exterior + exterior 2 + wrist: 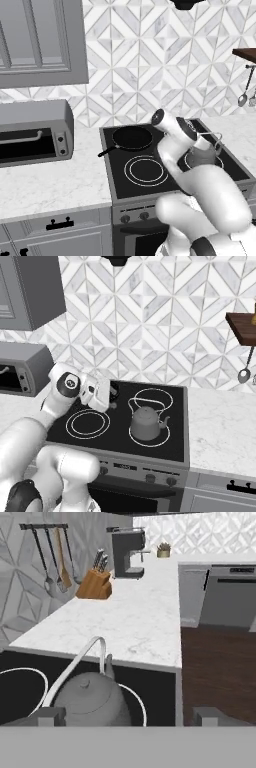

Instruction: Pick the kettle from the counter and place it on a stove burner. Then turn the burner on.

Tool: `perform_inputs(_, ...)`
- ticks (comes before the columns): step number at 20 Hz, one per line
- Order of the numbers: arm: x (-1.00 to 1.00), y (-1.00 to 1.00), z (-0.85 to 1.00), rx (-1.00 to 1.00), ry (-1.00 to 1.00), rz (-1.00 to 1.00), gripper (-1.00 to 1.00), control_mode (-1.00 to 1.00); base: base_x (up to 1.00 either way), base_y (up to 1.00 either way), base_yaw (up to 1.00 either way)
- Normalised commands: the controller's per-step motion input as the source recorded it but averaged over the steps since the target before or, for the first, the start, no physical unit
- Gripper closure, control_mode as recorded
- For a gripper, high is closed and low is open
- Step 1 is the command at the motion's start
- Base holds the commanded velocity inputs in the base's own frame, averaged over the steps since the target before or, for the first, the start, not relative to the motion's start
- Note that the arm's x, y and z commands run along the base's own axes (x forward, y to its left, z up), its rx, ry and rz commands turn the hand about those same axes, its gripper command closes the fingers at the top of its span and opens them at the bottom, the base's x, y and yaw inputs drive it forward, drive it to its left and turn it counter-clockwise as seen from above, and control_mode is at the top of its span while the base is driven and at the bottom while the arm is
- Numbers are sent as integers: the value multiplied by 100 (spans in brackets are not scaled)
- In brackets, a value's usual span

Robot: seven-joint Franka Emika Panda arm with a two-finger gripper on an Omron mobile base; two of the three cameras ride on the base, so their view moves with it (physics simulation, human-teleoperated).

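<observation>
The kettle [146, 425] is sitting upright inside a single-ring burner [158, 442] at the cooktop's front right, on the surface [220, 426]. The end effector [111, 397] is hanging just left of it with jaws spread wide, gripping nothing. The placing looks done; the knob is probably next. Reaching down to the knobs [146, 478], the arm is risking a clip on the wire handle [75, 662], or turning a knob for another burner.
</observation>
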Motion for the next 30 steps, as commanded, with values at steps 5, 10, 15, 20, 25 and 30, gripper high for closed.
perform_inputs(5, -68, 72, 0, -4, 2, 37, -100, -100, 0, 0, 0)
perform_inputs(10, -9, 3, -5, 17, 0, 12, -100, -100, 0, 0, 0)
perform_inputs(15, 0, -43, 4, 38, 9, 7, -100, -100, 0, 0, 0)
perform_inputs(20, 4, -28, 6, 22, 10, 5, -100, -100, 0, 0, 0)
perform_inputs(25, 0, 0, 0, 0, 0, 0, -100, -100, 0, 0, 0)
perform_inputs(30, 0, -5, 0, 0, 0, 0, -100, -100, 0, 0, 0)
